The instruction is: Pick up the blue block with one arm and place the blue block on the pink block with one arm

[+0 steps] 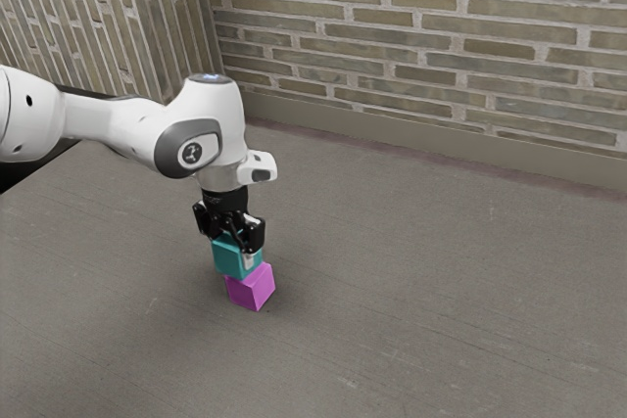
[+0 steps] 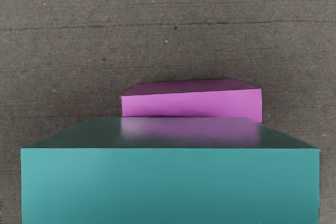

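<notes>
The blue block [image 1: 231, 259], teal in colour, sits between my gripper's [image 1: 236, 241] black fingers, which are shut on its upper part. Directly beneath it stands the pink block [image 1: 253, 289] on the grey table [image 1: 441, 291]. The blue block's underside is at the pink block's top face, shifted a little toward the exterior view's left; I cannot tell whether they touch. In the wrist view the blue block [image 2: 168, 182] lies just under my hand, and part of the pink block [image 2: 194, 103] juts out past its far edge.
A brick wall [image 1: 421, 36] runs along the back of the table, and another brick wall [image 1: 88, 17] stands at the exterior view's left. My white arm [image 1: 118, 124] reaches in from the exterior view's left.
</notes>
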`<action>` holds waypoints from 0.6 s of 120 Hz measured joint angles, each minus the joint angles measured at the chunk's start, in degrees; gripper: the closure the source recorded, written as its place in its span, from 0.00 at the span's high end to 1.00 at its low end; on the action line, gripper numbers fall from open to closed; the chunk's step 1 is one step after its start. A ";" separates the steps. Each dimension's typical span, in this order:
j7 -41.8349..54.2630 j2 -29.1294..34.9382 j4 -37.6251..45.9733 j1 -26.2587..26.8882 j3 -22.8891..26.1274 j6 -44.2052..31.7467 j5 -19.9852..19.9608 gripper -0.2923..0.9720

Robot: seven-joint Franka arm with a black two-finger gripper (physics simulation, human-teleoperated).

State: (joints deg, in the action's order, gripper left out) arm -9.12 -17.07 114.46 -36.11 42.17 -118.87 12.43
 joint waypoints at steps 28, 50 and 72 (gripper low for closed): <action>-2.42 -0.19 0.00 0.12 -0.04 -1.05 1.92 0.54; -5.79 -0.19 0.02 0.36 0.02 -3.65 2.47 0.54; -8.51 -0.41 0.65 0.58 0.02 -8.28 3.26 0.53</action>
State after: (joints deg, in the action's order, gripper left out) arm -17.62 -17.48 115.11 -35.54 42.19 -127.15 15.69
